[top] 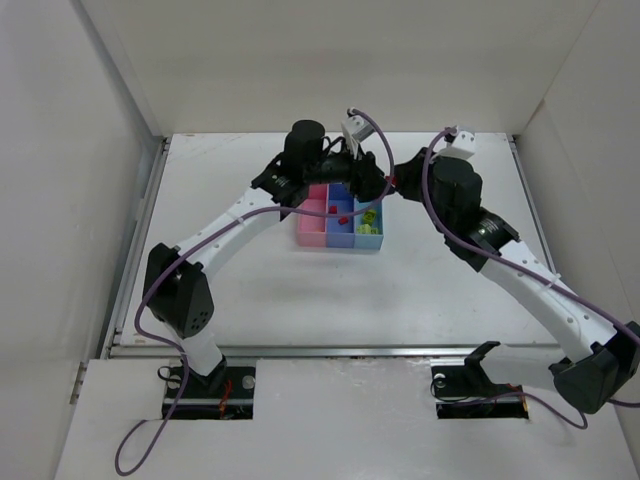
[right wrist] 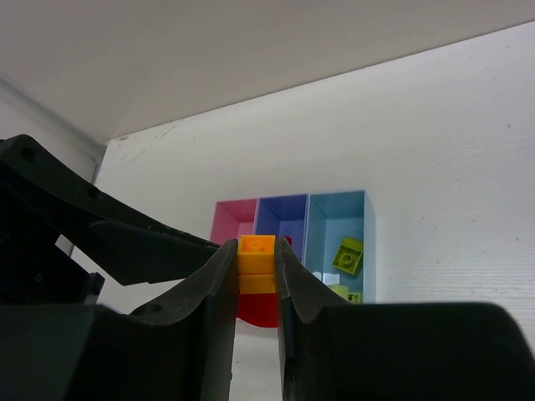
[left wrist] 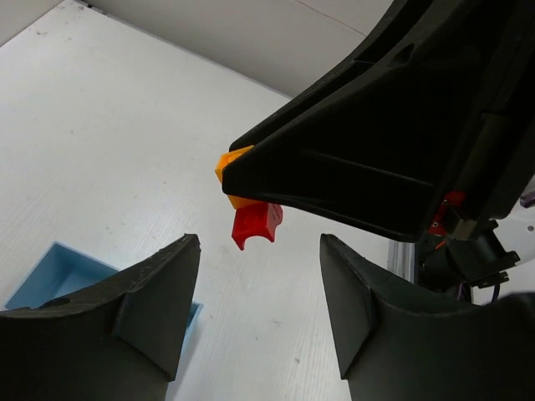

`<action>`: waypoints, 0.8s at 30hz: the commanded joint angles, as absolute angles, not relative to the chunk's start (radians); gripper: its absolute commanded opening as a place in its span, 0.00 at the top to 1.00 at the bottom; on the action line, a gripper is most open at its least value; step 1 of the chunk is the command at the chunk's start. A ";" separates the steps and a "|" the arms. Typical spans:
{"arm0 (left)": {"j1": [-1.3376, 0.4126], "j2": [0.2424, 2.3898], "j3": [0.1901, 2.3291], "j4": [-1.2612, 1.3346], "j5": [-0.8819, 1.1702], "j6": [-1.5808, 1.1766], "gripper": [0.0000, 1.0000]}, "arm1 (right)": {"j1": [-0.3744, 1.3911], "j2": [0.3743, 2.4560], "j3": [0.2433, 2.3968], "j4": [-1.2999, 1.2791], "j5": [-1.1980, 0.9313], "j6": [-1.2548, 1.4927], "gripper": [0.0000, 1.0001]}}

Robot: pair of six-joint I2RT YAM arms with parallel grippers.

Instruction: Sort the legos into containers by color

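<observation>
- tool, right: the right gripper (right wrist: 256, 251) is pressed together on a small stack of legos. an orange brick (right wrist: 257, 261) is pinched between the pads, and a red brick (right wrist: 257, 307) is joined to it.
- in the left wrist view the red brick projects past the right fingertips, clear of them.
- tool, left: the left gripper (left wrist: 259, 244) is spread. one finger stands on each side of the red brick, and neither touches it.
- location: the stack is held in the air above the table (top: 250, 300), near the far end of the containers.
- containers: the pink bin (right wrist: 234, 219), medium blue bin (right wrist: 280, 215) and light blue bin (right wrist: 338, 219) are joined in a row. yellow-green bricks (right wrist: 349, 255) lie in the light blue bin.
- judgement: the step in hand appears to be splitting the two colours so each can be binned alone.
- recommended:
  - centre the left fingers on the red brick only, well off the orange one.
  - close squarely on its flat sides, with the right grip held firm.
  - peel the red brick off with a slight tilt rather than a straight pull.
- risk: the red brick is small and sits close under the right fingertips, so the left pads could foul them or slip off. working low over the bins would limit where a dropped brick goes.
- not determined: small red pieces show near the pink and medium blue bins in the top view, but which compartment holds them cannot be told.
</observation>
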State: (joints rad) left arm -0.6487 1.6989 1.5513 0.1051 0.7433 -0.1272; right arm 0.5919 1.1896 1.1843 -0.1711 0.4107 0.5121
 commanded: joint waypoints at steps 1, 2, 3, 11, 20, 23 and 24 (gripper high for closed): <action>-0.653 1.686 1.545 0.179 0.746 -0.143 0.46 | 0.607 1.172 1.216 -0.118 0.423 0.500 1.00; -0.653 1.686 1.545 0.179 0.746 -0.152 0.47 | 0.607 1.172 1.216 -0.109 0.423 0.500 1.00; -0.653 1.686 1.545 0.179 0.733 -0.152 0.51 | 0.607 1.172 1.216 -0.109 0.414 0.500 1.00; -0.653 1.695 1.545 0.198 0.733 -0.163 0.46 | 0.617 1.181 1.216 -0.109 0.414 0.500 1.00; -0.653 1.695 1.536 0.198 0.733 -0.163 0.87 | 0.617 1.190 1.226 -0.091 0.414 0.491 1.00; -0.653 1.695 1.536 0.198 0.713 -0.163 0.97 | 0.617 1.190 1.226 -0.091 0.405 0.491 1.00; -0.653 1.695 1.536 0.198 0.713 -0.163 1.00 | 0.617 1.190 1.226 -0.091 0.405 0.491 1.00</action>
State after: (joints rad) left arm -0.6487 1.7069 1.5440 0.1516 0.7242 -0.1593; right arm 0.6064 1.1931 1.1847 -0.1513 0.4110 0.5007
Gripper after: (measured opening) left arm 0.189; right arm 0.259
